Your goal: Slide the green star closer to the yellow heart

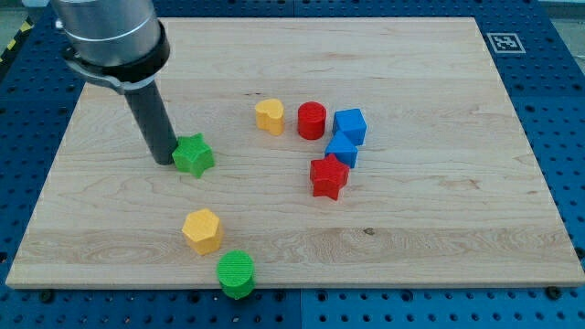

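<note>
The green star (pixel 194 155) lies on the wooden board at the view's left of centre. The yellow heart (pixel 270 116) lies up and to the right of it, roughly 85 px away. My tip (pixel 163 159) is down on the board right against the star's left side. The dark rod rises from it toward the view's top left.
A red cylinder (pixel 312 120) stands right of the heart. Two blue blocks (pixel 349 126) (pixel 341 149) and a red star (pixel 328 176) cluster further right. A yellow hexagon (pixel 202 229) and a green cylinder (pixel 236 273) sit near the board's bottom edge (pixel 292 289).
</note>
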Robot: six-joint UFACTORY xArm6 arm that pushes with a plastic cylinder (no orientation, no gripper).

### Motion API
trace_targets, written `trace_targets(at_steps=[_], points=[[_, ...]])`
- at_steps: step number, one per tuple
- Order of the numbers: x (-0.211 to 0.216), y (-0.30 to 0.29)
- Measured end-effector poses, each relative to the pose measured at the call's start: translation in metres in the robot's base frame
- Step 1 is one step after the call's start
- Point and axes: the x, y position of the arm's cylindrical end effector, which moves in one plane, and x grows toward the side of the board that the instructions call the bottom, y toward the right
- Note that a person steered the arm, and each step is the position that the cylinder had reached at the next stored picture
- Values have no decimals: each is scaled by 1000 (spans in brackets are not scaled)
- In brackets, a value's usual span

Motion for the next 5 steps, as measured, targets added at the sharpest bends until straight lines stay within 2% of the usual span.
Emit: trace_targets(at_steps=[2, 4, 5], points=[[38, 5], [-9, 24], [-7, 24]])
